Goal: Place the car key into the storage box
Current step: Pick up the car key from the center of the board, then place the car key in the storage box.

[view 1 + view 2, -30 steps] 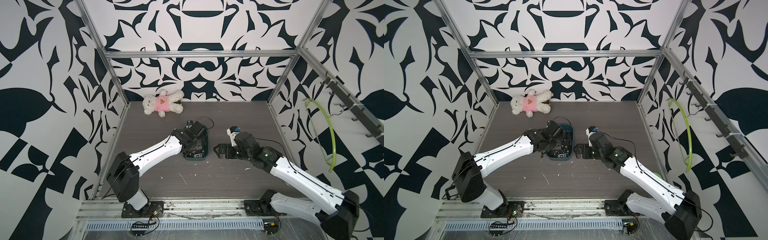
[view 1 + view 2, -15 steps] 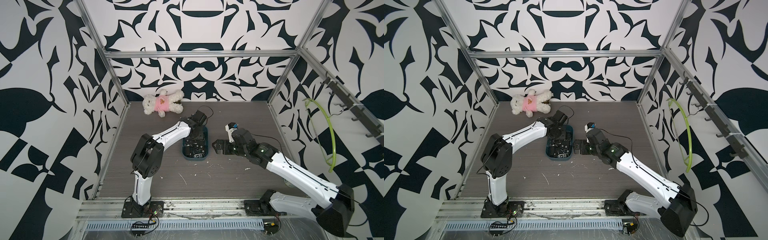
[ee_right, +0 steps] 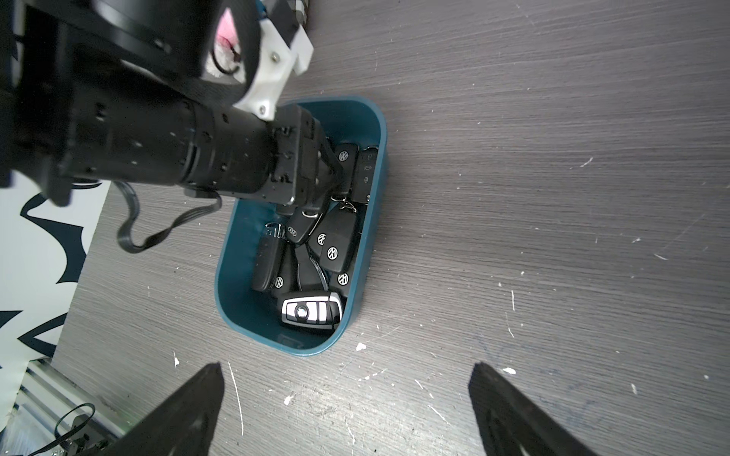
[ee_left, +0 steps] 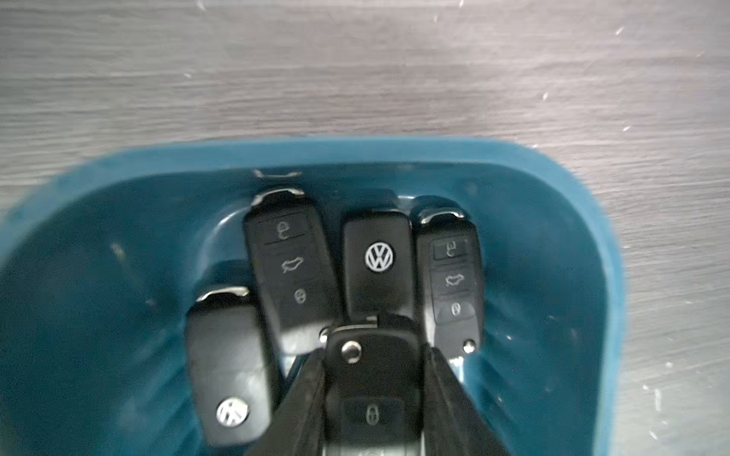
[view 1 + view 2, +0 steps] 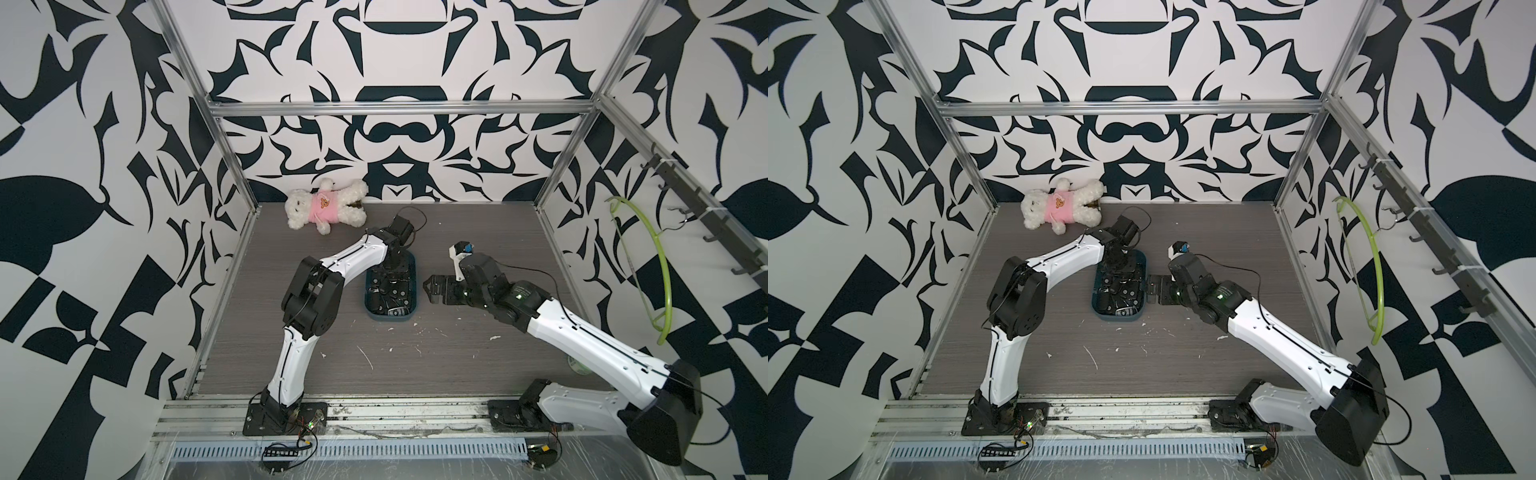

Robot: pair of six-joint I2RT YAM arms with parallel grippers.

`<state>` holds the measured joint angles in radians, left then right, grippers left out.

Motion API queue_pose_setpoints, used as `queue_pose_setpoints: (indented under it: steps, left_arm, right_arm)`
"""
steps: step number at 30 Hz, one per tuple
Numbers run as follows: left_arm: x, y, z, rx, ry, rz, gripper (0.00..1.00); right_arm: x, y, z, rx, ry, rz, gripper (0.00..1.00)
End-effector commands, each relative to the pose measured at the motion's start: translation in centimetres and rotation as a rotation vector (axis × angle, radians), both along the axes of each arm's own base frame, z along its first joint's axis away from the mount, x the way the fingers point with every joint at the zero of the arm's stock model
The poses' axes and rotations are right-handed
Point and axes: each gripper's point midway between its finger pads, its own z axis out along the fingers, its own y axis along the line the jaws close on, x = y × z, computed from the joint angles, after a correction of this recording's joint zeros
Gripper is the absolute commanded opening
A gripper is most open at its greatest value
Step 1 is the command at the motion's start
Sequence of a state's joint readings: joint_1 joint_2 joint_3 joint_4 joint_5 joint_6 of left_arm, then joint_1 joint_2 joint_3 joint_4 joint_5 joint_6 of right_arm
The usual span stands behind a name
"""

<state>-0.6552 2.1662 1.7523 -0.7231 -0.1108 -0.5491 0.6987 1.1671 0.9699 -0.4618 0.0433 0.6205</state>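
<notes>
The storage box (image 5: pixel 390 319) is a dark teal tub in the middle of the table, seen in both top views, with several black car keys lying in it. My left gripper (image 4: pixel 373 353) reaches down into the box's far half and is shut on a black car key (image 4: pixel 371 395) with a lock button. That key hangs just above the keys on the box floor. My right gripper (image 3: pixel 347 367) stands wide open and holds nothing. It sits high over the table just right of the box (image 3: pixel 225 276), pointing at it.
A silver-faced key (image 3: pixel 312 312) lies at the box's near end. A white plush bear in a pink shirt (image 5: pixel 326 203) lies at the back left. A green hanger (image 5: pixel 660 270) hangs on the right wall's hook rail. White specks dot the table.
The left arm's elbow has risen and its gripper has moved toward the box's far end, still shut on the key. The right gripper has shifted slightly and stayed open.
</notes>
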Motion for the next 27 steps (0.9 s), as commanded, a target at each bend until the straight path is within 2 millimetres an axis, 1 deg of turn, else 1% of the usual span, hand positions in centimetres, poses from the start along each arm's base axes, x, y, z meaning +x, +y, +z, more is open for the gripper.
queue_pose_setpoints:
  steps: [1,5,7,9,10,13,15,17,18,20,21,22,25,27]
  left_arm:
    - [-0.2,0.0,-0.8,0.007,0.039,-0.018,0.39]
    - [-0.3,-0.2,-1.0,0.003,0.053,-0.020,0.45]
    - [-0.3,-0.2,-0.7,-0.007,0.049,-0.015,0.49]
    - [-0.3,-0.3,0.1,-0.024,0.037,-0.011,0.57]
    - [-0.3,-0.4,0.5,-0.031,0.032,-0.009,0.58]
    - [-0.3,-0.3,2.3,-0.052,0.002,-0.008,0.64]
    - [-0.3,-0.1,4.1,-0.074,-0.028,-0.006,0.70]
    - [-0.3,0.4,6.1,-0.099,-0.065,0.002,0.74]
    - [-0.3,0.8,7.0,-0.110,-0.083,0.010,0.77]
    - [-0.4,2.3,9.2,-0.130,-0.127,0.041,0.83]
    - [-0.5,3.2,10.0,-0.132,-0.148,0.058,0.86]
    - [-0.6,4.2,10.9,-0.129,-0.175,0.078,0.92]
    - [-1.1,7.8,12.7,-0.113,-0.230,0.146,0.97]
    - [-1.5,10.1,13.4,-0.088,-0.263,0.190,1.00]
  right_arm:
    - [0.9,0.0,2.3,0.013,-0.064,-0.012,1.00]
    - [1.1,0.2,2.2,0.006,-0.062,-0.007,1.00]
    - [1.2,0.1,2.2,-0.003,-0.066,-0.004,1.00]
    - [1.3,-0.1,2.2,-0.019,-0.071,-0.005,1.00]
    - [1.3,-0.2,2.3,-0.023,-0.075,-0.007,1.00]
    - [1.6,-0.5,2.7,-0.039,-0.098,-0.009,1.00]
    - [1.8,-0.9,3.5,-0.039,-0.141,-0.016,1.00]
    - [2.1,-1.7,4.1,-0.056,-0.179,-0.051,1.00]
    - [2.4,-2.5,4.4,-0.082,-0.202,-0.083,1.00]
    - [2.8,-3.7,4.7,-0.115,-0.226,-0.129,1.00]
    - [2.9,-4.0,4.8,-0.125,-0.238,-0.139,1.00]
    - [3.1,-4.2,4.8,-0.134,-0.256,-0.141,1.00]
    - [3.4,-5.1,4.6,-0.163,-0.301,-0.167,1.00]
    - [3.6,-5.5,4.3,-0.180,-0.318,-0.180,1.00]
